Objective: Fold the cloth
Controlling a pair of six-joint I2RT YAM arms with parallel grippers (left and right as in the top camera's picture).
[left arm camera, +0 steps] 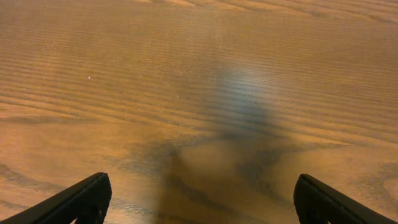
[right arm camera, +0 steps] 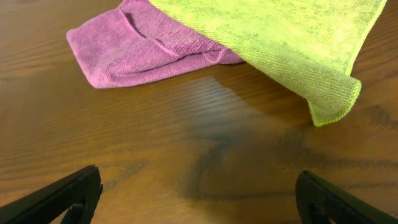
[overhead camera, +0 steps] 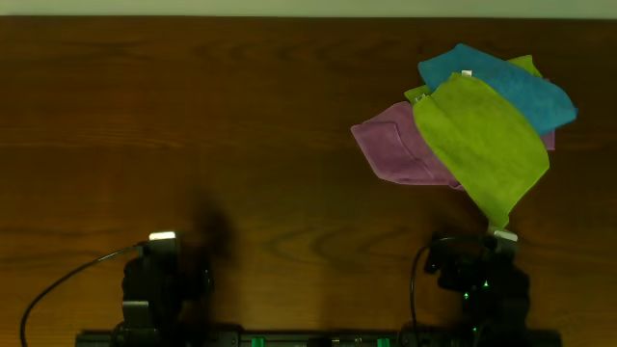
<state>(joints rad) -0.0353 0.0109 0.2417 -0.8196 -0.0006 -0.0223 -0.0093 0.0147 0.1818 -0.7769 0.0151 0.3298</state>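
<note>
cloth: the lime-green cloth lies on top of a heap at the far right of the counter; it drapes over a purple cloth and meets a blue cloth at its far end; its near corner trails onto bare wood toward the right arm
right hand: spread wide and empty; low over the counter, near that trailing corner but not touching it
left hand: also spread wide and empty; over bare wood, well apart from the heap
step in hand: probably the reach for a first grasp; nothing is folded yet
doing it well: go for the trailing corner, the one part lying clear of the other cloths; pinch the green layer alone; draw it onto open counter and flatten it before any fold; the left hand will likely be needed for a second corner
risk: the purple cloth lies directly underneath; soft pile may cling and drag it along
</note>
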